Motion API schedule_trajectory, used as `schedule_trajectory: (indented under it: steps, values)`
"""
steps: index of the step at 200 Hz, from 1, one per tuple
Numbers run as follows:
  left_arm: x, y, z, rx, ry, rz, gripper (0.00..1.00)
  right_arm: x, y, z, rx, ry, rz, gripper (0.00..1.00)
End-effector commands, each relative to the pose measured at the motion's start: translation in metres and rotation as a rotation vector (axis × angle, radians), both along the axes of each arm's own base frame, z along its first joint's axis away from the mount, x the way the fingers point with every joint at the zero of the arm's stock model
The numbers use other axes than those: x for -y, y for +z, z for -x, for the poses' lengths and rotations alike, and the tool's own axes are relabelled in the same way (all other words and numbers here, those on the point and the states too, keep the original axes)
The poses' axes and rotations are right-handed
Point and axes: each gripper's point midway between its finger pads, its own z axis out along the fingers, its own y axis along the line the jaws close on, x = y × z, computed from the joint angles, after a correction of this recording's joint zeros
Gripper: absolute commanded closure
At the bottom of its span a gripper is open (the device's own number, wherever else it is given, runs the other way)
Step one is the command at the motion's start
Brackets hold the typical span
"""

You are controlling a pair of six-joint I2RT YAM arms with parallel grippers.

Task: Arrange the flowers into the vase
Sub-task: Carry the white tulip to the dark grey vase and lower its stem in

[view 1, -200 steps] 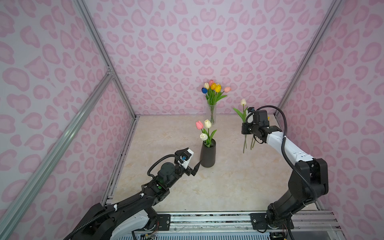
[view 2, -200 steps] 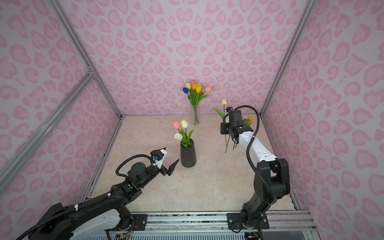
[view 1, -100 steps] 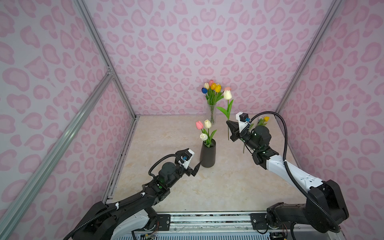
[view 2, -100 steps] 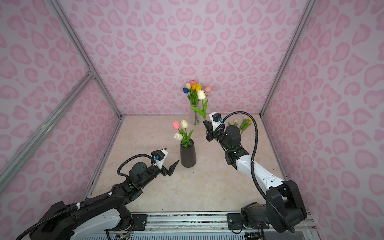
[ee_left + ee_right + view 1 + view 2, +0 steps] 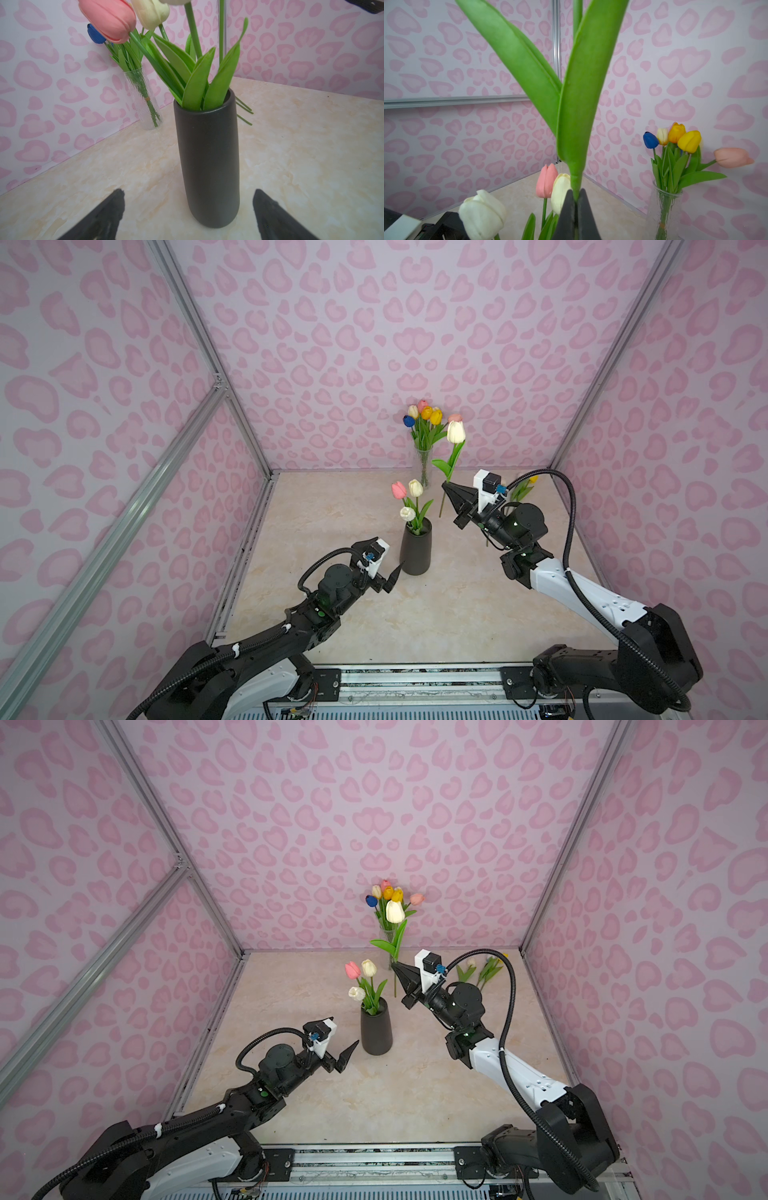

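Held tulip (image 5: 456,432): cream head and a single stem, gripped low on the stem, below its two leaves, by the right gripper (image 5: 576,192), whose jaws are pinched tight on it. Long axis near upright with a slight lean, head uppermost, cut end pointing down towards the table (image 5: 332,510). It hangs in the air just right of the black vase (image 5: 415,549) and in front of the glass vase (image 5: 424,464). Black vase: upright, mid-table, containing three tulips (image 5: 415,487), pink, cream and white, heads up. Glass vase: at the rear wall, holding a bunch (image 5: 427,413) of blue, cream, orange, yellow and pink. Loose tulips (image 5: 486,971): lying on the table near the right rear corner, partly hidden by the arm. Left gripper (image 5: 188,191): jaws spread wide, empty, aimed at the black vase's base, near it, not touching.
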Motion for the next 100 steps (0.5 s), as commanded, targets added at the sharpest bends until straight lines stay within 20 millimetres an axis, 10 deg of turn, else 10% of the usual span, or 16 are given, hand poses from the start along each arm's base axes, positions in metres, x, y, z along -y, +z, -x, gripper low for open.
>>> schedule_trajectory:
  steps: [1, 100]
  values:
    - [0.001, 0.011, 0.0, 0.031, -0.003, 0.026, 0.03, -0.004, 0.017, 0.009, 0.046, 0.046, -0.045, 1.0]
    - [0.001, 0.011, 0.0, 0.031, -0.004, 0.025, 0.03, -0.026, 0.007, 0.009, 0.002, 0.168, -0.089, 1.0]
